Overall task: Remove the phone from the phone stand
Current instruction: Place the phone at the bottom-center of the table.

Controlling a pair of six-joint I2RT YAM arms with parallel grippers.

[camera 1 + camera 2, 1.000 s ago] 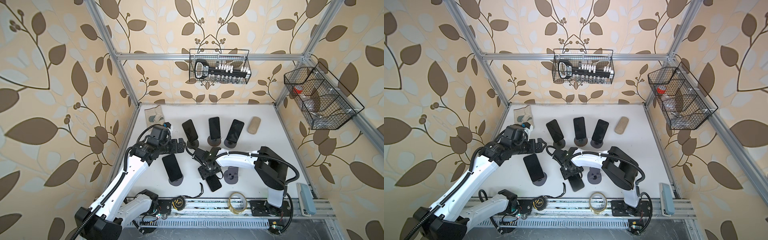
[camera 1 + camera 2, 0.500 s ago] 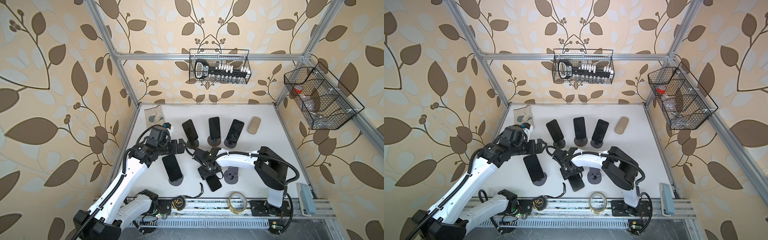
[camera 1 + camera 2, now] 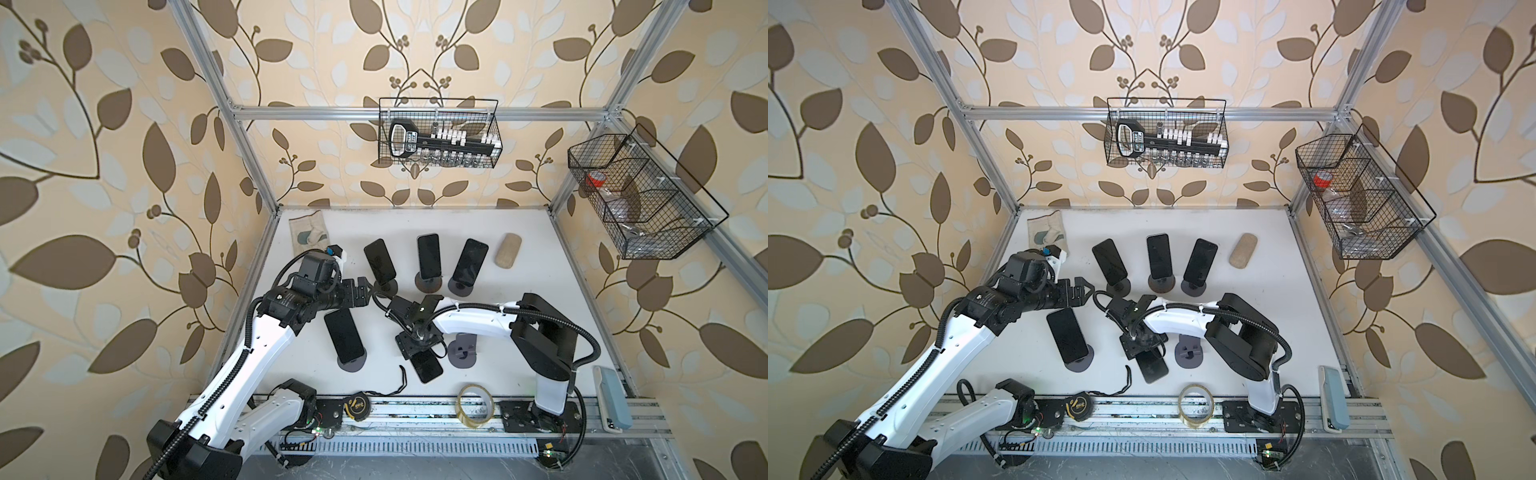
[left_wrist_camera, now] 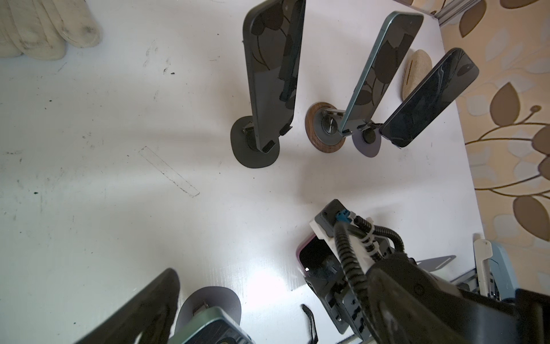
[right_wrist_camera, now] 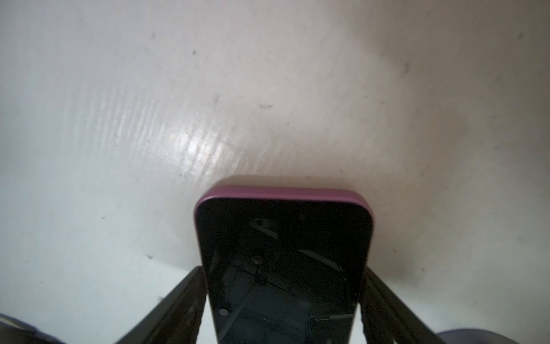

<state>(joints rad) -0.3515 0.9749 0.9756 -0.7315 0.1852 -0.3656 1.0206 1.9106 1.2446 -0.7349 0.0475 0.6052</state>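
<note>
Right arm folded low, right gripper (image 5: 284,269) beside the empty phone stand (image 3: 462,354), fingers flanking the flat-lying phone (image 3: 428,369), pinch undeterminable; left gripper (image 3: 1087,289) spread, farther away.

Bright, even light up top for you; softer, glarier wrist views.
In both top views you get crisp detail, faint short shadows on the white table (image 3: 540,257) and walls (image 3: 851,166) splayed by the wide lens. Your right wrist view is soft throughout, with a glare patch on the table beyond the phone (image 5: 282,268); its screen mirrors dim shapes.
</note>
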